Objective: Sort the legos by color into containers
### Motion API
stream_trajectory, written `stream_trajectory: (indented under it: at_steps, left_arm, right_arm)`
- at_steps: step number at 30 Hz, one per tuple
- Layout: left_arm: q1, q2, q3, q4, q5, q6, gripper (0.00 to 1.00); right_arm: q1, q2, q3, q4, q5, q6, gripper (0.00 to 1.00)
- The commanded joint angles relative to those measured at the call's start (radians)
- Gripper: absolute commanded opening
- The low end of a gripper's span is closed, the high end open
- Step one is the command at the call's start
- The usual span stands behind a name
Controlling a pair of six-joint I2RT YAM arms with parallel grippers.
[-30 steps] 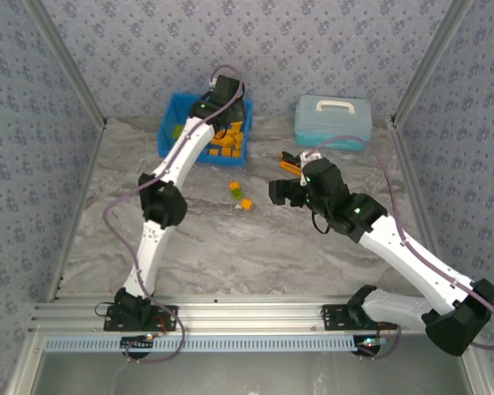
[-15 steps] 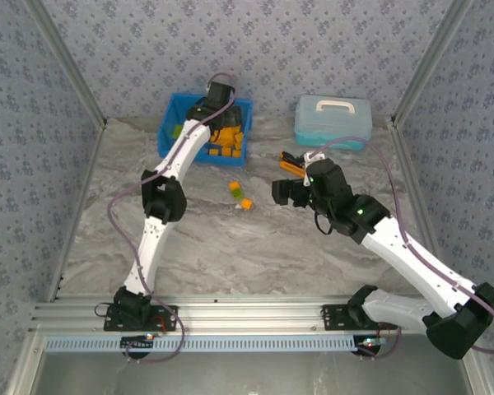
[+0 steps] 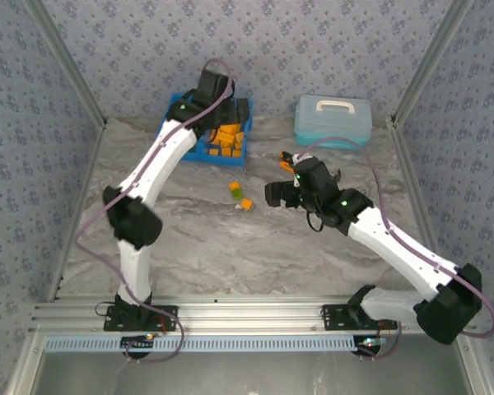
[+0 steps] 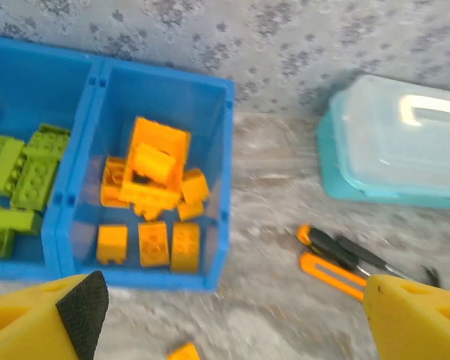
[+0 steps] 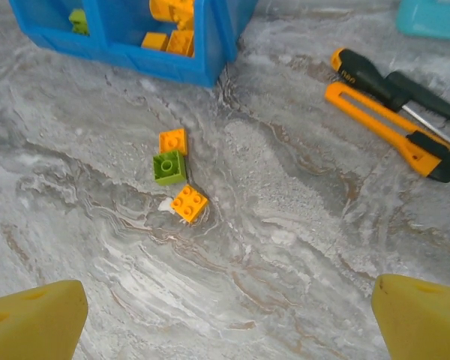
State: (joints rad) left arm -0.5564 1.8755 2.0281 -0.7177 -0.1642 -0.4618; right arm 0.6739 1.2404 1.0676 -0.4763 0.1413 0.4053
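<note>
Left arm (image 3: 152,164) leftward; 3 legos (image 5: 169,166) on marble (image 5: 285,262)

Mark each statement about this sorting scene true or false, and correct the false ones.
1. Three loose bricks lie on the table, two orange and one green. True.
2. The bin holds its orange bricks in the left compartment. False: they sit in the right compartment. The green bricks are in the left one.
3. The left gripper is holding a brick. False: it is open and empty, above the bin.
4. The hand tools lie on the table between the bin and the case. True.
</note>
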Motion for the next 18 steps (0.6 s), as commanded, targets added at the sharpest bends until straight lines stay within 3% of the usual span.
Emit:
stream_trajectory:
  at_steps: [1,4,9,14,18]
  left_arm:
    - [-0.009,-0.182,-0.284,0.079,0.015,-0.073,0.90]
    - [-0.009,-0.356,-0.528,0.113,0.008,-0.094,0.90]
    - [-0.009,-0.589,-0.793,0.085,0.048,-0.058,0.91]
    - [-0.009,-0.792,-0.943,-0.048,0.086,0.014,0.99]
    - [-0.007,-0.918,-0.963,-0.146,0.106,0.076,0.99]
  right_arm:
    - [0.004,0.079,0.017,0.044,-0.041,-0.022,0.99]
    - [0.010,0.195,0.068,0.057,-0.057,-0.048,0.96]
    - [0.030,0.419,0.204,0.080,-0.042,-0.102,0.93]
    - [0.039,0.649,0.381,0.075,-0.038,-0.140,0.90]
    - [0.040,0.803,0.522,0.039,-0.023,-0.159,0.86]
